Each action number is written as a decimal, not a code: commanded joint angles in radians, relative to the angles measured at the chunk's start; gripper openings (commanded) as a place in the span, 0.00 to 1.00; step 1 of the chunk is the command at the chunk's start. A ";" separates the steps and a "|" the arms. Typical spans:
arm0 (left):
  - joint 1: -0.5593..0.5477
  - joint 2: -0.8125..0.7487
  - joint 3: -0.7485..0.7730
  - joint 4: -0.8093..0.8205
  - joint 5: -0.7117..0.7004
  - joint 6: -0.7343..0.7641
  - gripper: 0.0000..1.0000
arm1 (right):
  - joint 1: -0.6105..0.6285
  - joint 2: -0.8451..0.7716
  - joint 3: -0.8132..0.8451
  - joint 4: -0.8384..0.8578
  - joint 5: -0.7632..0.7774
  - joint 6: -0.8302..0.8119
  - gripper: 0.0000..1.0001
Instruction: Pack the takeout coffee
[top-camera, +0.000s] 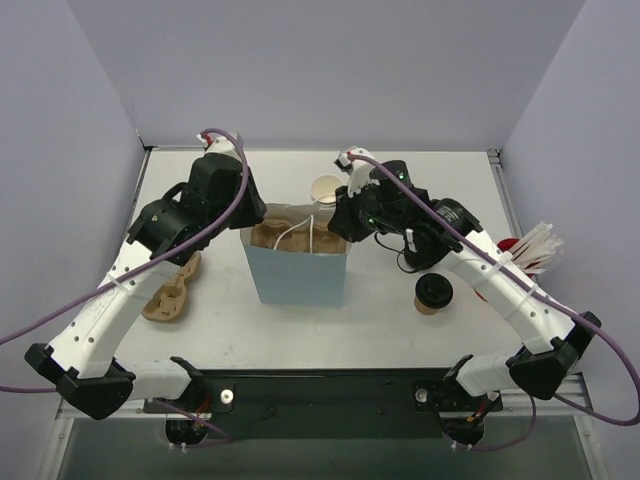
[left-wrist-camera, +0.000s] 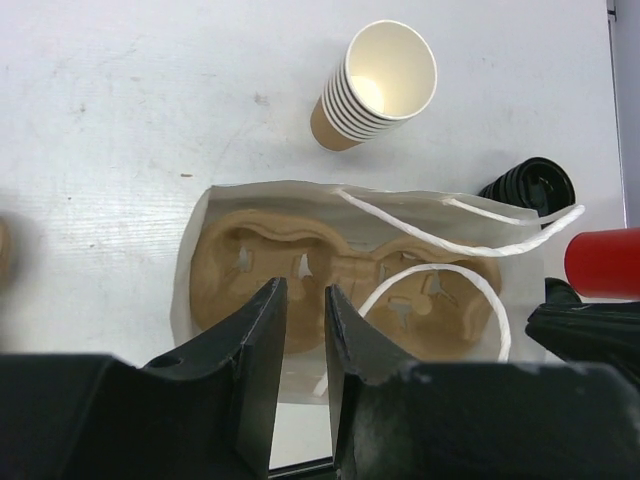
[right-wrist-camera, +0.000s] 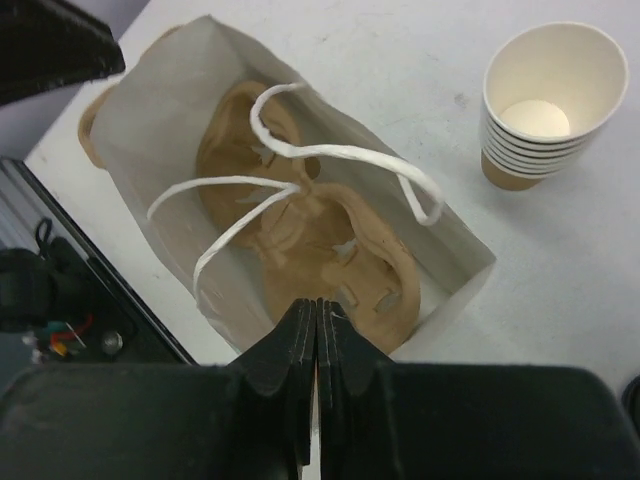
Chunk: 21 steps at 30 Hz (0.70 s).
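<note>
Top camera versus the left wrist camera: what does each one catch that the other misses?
Only the top view shows the whole lidded coffee cup on the table, right of the paper bag. Only the left wrist view shows the stack of black lids. Both show that bag with a cup carrier inside and the stack of lidless cups.

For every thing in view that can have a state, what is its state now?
paper bag: upright, open.
cup tray: lying inside the bag.
second cup tray: flat beside the bag, empty.
takeout coffee: lid on, outside the bag.
stack of cups: lidless, top cup empty.
left gripper: fingers a little apart.
right gripper: fingers shut, holding nothing.
</note>
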 joint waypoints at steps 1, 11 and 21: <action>0.038 -0.042 0.031 -0.054 -0.005 0.005 0.32 | 0.056 0.040 -0.019 0.098 -0.018 -0.275 0.00; 0.155 -0.095 -0.047 -0.132 0.016 -0.024 0.33 | 0.072 0.107 -0.032 0.147 0.061 -0.448 0.00; 0.198 -0.116 -0.073 -0.121 0.044 -0.007 0.35 | 0.067 0.112 -0.093 0.225 0.152 -0.442 0.00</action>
